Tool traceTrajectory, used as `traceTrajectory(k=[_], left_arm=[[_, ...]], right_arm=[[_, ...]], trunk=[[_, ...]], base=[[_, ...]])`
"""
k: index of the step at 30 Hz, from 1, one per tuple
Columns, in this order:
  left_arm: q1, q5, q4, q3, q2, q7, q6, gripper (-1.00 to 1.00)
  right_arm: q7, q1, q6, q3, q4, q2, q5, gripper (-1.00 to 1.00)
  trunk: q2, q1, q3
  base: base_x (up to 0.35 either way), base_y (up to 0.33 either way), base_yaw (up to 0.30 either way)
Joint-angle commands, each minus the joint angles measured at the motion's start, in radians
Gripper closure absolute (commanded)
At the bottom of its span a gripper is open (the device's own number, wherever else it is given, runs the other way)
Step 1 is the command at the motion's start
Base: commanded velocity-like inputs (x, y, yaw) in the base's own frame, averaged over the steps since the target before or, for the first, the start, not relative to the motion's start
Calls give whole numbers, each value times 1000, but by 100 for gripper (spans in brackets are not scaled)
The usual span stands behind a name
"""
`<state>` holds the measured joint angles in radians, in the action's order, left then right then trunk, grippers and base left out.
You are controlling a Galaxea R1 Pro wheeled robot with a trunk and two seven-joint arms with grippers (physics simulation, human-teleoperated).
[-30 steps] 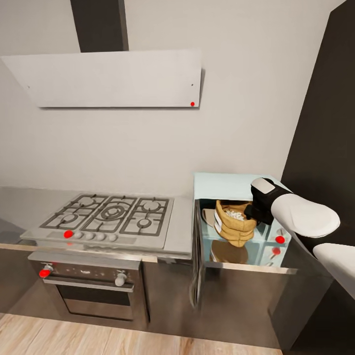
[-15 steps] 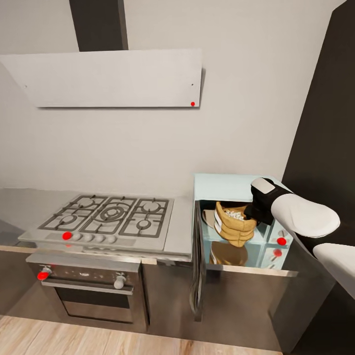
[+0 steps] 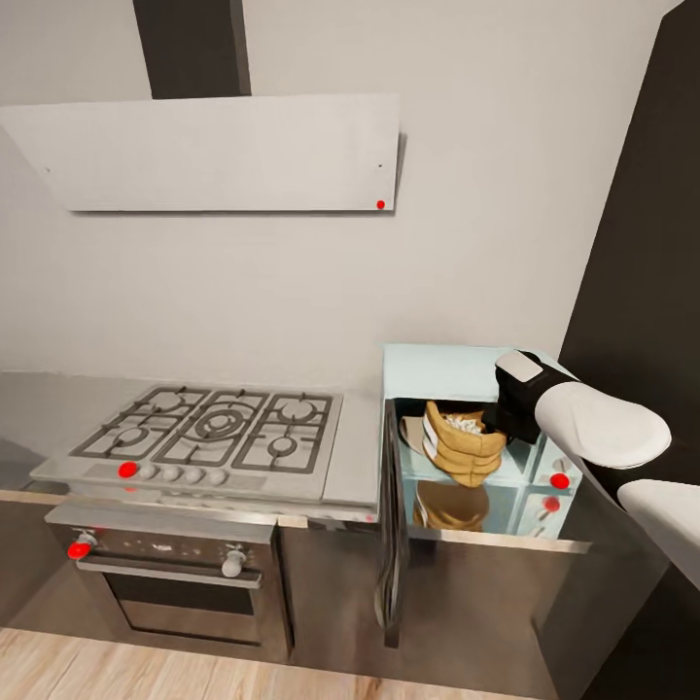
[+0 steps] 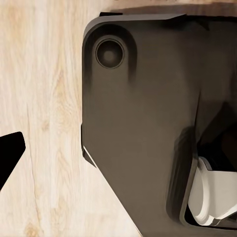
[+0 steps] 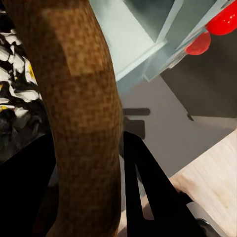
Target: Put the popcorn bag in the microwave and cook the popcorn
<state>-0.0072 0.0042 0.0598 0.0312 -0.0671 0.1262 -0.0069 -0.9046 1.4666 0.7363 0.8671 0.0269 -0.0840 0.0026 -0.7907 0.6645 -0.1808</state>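
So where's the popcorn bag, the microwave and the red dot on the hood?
bag [image 3: 465,449]: head view, on its brown front.
microwave [image 3: 437,370]: head view, on its pale blue top.
red dot [image 3: 380,204]: head view, on the hood's lower right corner.

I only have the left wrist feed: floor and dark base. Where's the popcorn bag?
Observer: The popcorn bag is inside the microwave, door open.
Operator: Right gripper let go yet?
Observer: No, the right gripper has one finger on each side of the bag's rolled rim.
Operator: Kernels in it?
Observer: Yes, pale popcorn shows at the bag's mouth.
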Motion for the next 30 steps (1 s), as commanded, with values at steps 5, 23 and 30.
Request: traceTrajectory(k=[5, 23, 30], left_arm=[[-1, 0, 0, 3, 0, 3, -1, -100], [-1, 0, 0, 3, 0, 3, -1, -100], [-1, 0, 0, 3, 0, 3, -1, -100]], right_arm=[[-3, 1, -6, 6, 2, 0, 4, 100], [-2, 1, -6, 6, 2, 0, 3, -100], [-2, 1, -5, 7, 2, 0, 2, -100]], trunk=[[-1, 0, -1], [-1, 0, 3], [-1, 0, 15]], base=[[8, 0, 0], [0, 0, 0], [0, 0, 0]])
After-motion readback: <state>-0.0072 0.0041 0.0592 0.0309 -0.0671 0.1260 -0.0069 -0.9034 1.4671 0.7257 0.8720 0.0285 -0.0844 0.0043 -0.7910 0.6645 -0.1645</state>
